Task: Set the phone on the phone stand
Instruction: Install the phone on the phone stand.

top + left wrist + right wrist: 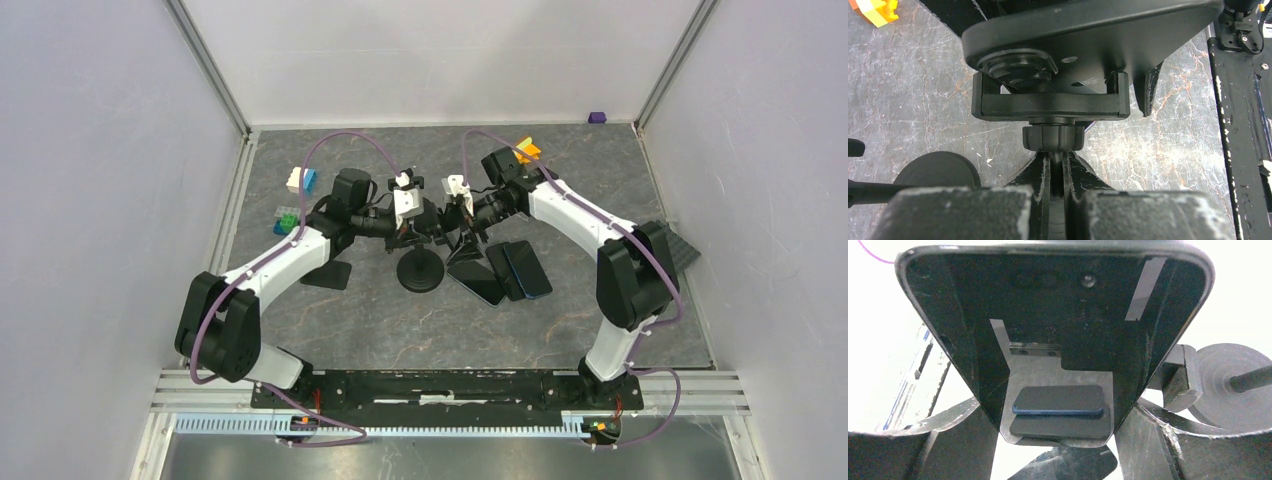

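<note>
**Phone (468,250) held on edge in the right gripper (460,232), just beside the phone stand (420,272), which the left gripper (412,230) pinches.**

Top view: both arms meet over the middle of the counter (380,320), above the stand's round base, and three spare phones (512,270) lie flat just right of it. Left wrist: the jaws are almost closed on the stand's thin neck under its knob, with the cradle plate close above. Right wrist: the jaws stand wide, pressed on the phone's two side edges, and its glossy face mirrors the spare phones. Judged from this, the phone is a stiff, slick glass slab, fairly dense and easy to scratch or crack. A low grip on the edges suits it and leaves the back free for the cradle. The stand looks tippy, so steadying its neck makes sense.
</note>
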Robot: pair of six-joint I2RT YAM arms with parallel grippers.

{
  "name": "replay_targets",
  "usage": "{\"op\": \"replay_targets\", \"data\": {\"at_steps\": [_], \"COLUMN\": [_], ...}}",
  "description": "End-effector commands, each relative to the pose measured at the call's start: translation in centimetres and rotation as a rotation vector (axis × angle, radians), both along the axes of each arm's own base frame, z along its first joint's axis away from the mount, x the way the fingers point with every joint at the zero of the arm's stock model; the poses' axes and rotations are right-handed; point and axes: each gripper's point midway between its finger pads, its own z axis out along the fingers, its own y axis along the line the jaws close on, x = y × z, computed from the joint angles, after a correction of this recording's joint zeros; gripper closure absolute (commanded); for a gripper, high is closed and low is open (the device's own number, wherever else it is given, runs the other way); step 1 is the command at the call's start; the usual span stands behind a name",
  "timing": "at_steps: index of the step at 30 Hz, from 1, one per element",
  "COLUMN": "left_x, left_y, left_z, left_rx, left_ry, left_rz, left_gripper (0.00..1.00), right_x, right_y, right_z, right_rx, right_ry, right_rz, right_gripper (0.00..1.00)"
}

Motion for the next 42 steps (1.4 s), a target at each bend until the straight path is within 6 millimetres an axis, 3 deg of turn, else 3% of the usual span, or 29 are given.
{"op": "replay_targets", "data": {"at_steps": [1,13,23,42], "left_x": [-7.3,-10.2,-10.6,-11.4], "left_y": [-1.6,-2.2,-2.0,-1.9], "left_z": [-3.0,-4.4,-4.5,-5.3], "left_rx": [0.008,0.109,0.12,0.14], "left_ry": [0.226,0.265,0.258,0.25], "left_rz": [-0.234,-0.368,-0.389,-0.413], "left_gripper": [0.98,0.98,0.98,0.98], "right_x": [3.6,5.6,5.8,9.4], "right_y": [3.8,4.1,3.5,3.5], "right_z": [2.7,1.1,-0.8,3.1], "right_rx": [0.133,0.06,-0.012,0.011], "right_ry": [-0.198,-0.221,-0.263,-0.355], "right_rz": [-0.058,-0.038,0.053,-0.115], "right_gripper": [1.0,1.0,1.0,1.0]}}
